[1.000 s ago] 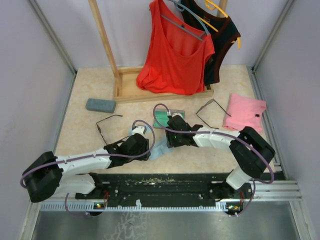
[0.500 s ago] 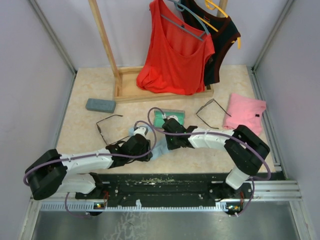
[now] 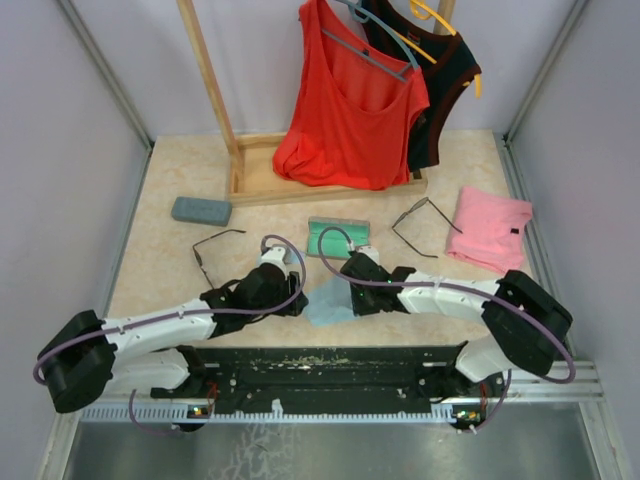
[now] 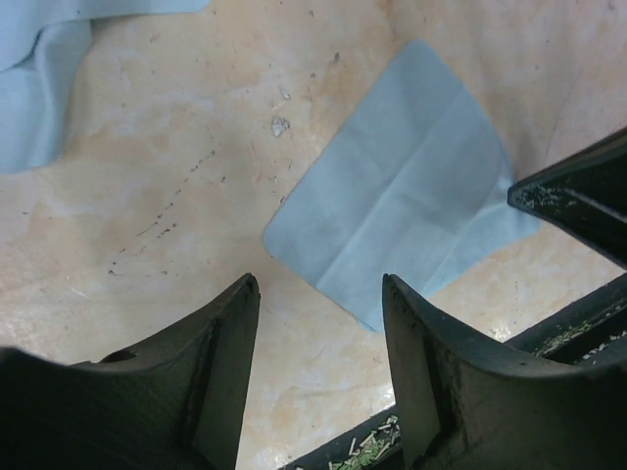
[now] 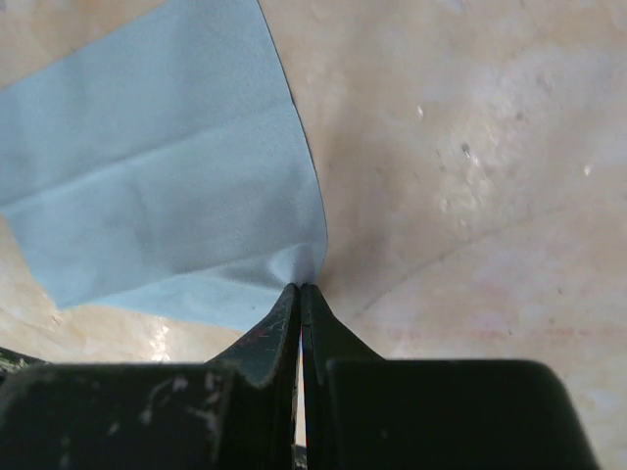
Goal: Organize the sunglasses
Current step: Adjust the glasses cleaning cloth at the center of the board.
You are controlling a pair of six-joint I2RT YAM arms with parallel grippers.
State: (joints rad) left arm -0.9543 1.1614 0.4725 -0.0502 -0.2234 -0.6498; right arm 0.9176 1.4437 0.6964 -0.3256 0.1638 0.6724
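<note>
One pair of sunglasses [image 3: 214,246] lies on the table at the left, beyond my left arm. A second pair of sunglasses [image 3: 420,226] lies at the right, beside the pink garment. My right gripper [image 5: 302,287] [image 3: 347,297] is shut on the edge of a light blue cloth [image 5: 167,201] [image 3: 327,303] [image 4: 407,201] that lies flat near the table's front edge. My left gripper [image 4: 318,294] [image 3: 293,299] stands open just left of that cloth, with only bare table between its fingers. Neither gripper touches any glasses.
An open green-lined case [image 3: 338,238] lies behind the cloth, and a shut grey case [image 3: 200,210] at the back left. Another light blue cloth [image 4: 39,83] shows in the left wrist view. A folded pink garment [image 3: 490,226] lies at the right. A wooden rack [image 3: 250,170] with hanging tops stands behind.
The right jaws have closed onto the cloth's edge and the right arm has drawn back towards the near edge. The left jaws have opened a little wider.
</note>
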